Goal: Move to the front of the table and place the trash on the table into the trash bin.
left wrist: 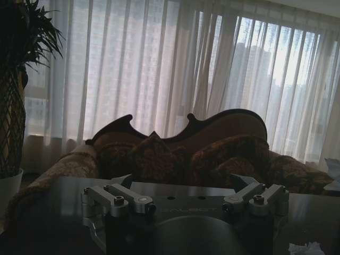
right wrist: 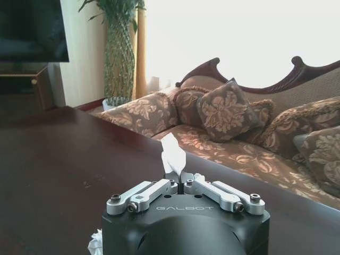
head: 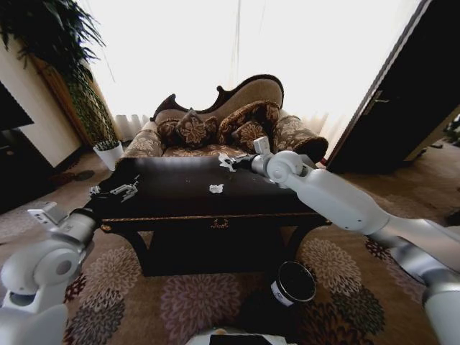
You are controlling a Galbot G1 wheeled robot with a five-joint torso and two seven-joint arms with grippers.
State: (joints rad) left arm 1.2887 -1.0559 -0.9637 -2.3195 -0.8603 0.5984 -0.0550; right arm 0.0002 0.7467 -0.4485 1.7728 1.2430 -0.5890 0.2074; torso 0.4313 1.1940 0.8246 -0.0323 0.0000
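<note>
One crumpled white paper wad (right wrist: 173,155) is pinched in your right gripper (right wrist: 184,183) fingers above the glossy dark wooden surface (head: 180,194), another wad (head: 215,189) remains there, the left gripper (left wrist: 183,199) fingers spread empty, and the black cylindrical bin (head: 293,283) waits on the floor.

The right arm reaches far forward, its right gripper (right wrist: 183,180) pinched closed. The left gripper (left wrist: 183,194) is held up nearly level, fingers spread wide.

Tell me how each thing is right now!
Right gripper: shut on a white crumpled paper wad, above the table's far side.
Left gripper: open, empty.
Second white paper wad: lying on the glossy dark wooden table.
Black cylindrical trash bin: upright on carpet.
</note>
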